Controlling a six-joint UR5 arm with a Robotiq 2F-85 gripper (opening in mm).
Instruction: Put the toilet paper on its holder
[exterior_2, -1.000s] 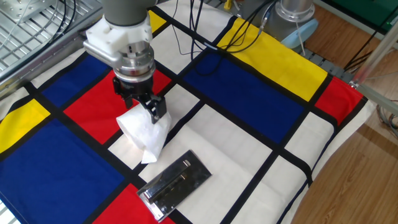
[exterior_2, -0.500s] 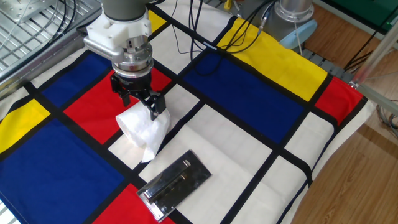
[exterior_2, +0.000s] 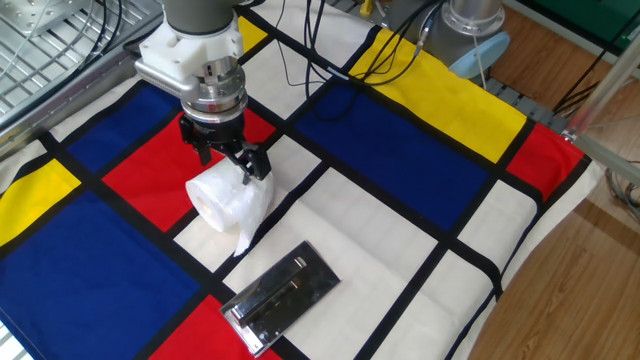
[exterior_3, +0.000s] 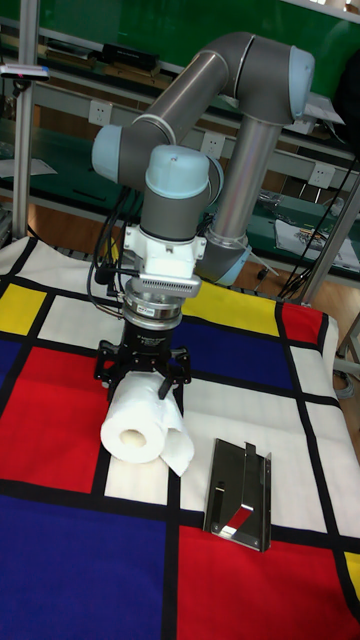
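you see the gripper (exterior_2: 232, 163) pointing straight down from the arm (exterior_3: 210, 90), its dark fingers (exterior_3: 172, 382) closed on the top of the roll (exterior_3: 140, 427). the roll is held with its axis level; in the tall fixed view its hollow core faces the camera, and a loose sheet (exterior_3: 180, 452) hangs from its right side. in the fixed view the roll (exterior_2: 226, 202) sits over a white panel of the cloth (exterior_2: 400, 150), just beside a red panel, and the sheet (exterior_2: 246, 236) trails down toward the cloth. you cannot tell from either view whether the roll body touches the cloth or hangs just above it. the holder (exterior_2: 282, 295) lies flat on the cloth, near the roll but apart from it, toward the front edge of the table in the fixed view. in the tall fixed view the holder (exterior_3: 239, 494) lies to the right of the roll, its shiny plate straddling a black stripe between white and red panels, with a slim bar running along its length. the cloth is a grid of red, blue, yellow and white panels divided by black stripes. cables (exterior_2: 300, 40) lie at the far edge.
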